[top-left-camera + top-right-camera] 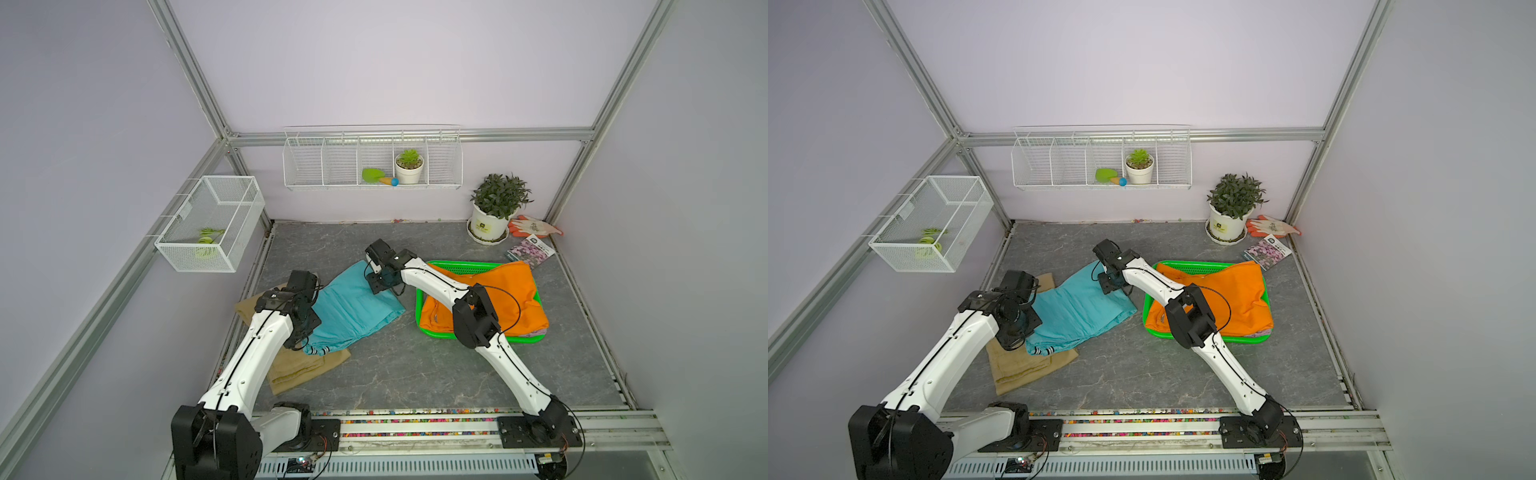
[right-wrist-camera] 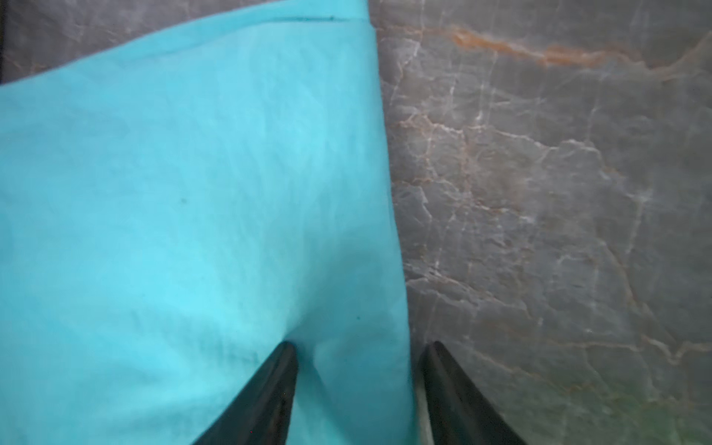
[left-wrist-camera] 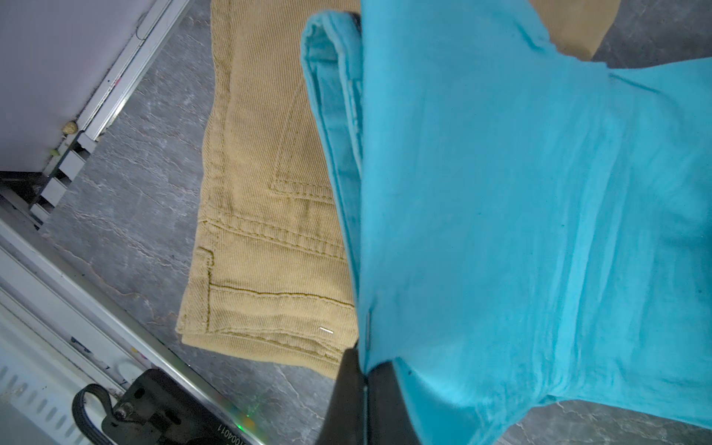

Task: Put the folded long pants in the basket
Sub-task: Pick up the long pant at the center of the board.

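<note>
Teal pants [image 1: 353, 303]: outside the basket, on the tabletop [image 1: 415, 374] between the two arms, lying partly over the tan pants.
Left pincer [image 3: 366, 366]: fingers together, clamped on a fold of the teal pants at the end nearer the robot's base; the cloth there is gathered up off the tan pants.
Right pincer [image 2: 361, 345]: fingers apart and astride a side edge of the teal pants at the far end, one finger on the cloth, the other over bare tabletop (nothing clamped).
Tan pants [image 1: 299, 365]: flat on the tabletop at the robot's left, beneath the teal pants, outside the basket.
Basket [image 1: 420, 307]: green, on the robot's right, just beside the teal pants with a strip of tabletop between.
Orange pants [image 1: 511, 299]: in the basket, spilling over its rim on the right.
Lilac pants [image 1: 536, 333]: a sliver under the orange pants at the basket's near right corner.
</note>
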